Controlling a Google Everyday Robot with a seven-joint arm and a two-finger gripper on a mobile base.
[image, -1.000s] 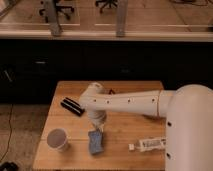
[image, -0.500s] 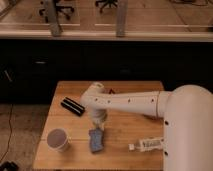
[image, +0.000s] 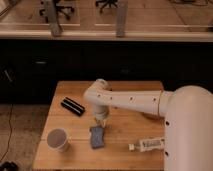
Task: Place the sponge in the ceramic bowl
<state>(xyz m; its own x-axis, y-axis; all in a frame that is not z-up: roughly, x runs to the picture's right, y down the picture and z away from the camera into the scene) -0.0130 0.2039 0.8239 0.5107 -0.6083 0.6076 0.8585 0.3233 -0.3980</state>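
Barely shifted from a second ago, arm (image: pixel 131 100) stretched leftward over wooden table (image: pixel 70 90), gripper (image: pixel 102 120) pointing down at far edge of sponge (image: pixel 97 136), slightly open, dark cabinets (image: pixel 45 65) behind.

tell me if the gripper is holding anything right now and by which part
It cannot be told. The gripper is down at the upper end of the sponge, which lies flat on the table; a grip on that end is not visible.

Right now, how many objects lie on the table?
4: black bar far left, cup near left, sponge centre by the gripper, tube near right; the arm may hide more.
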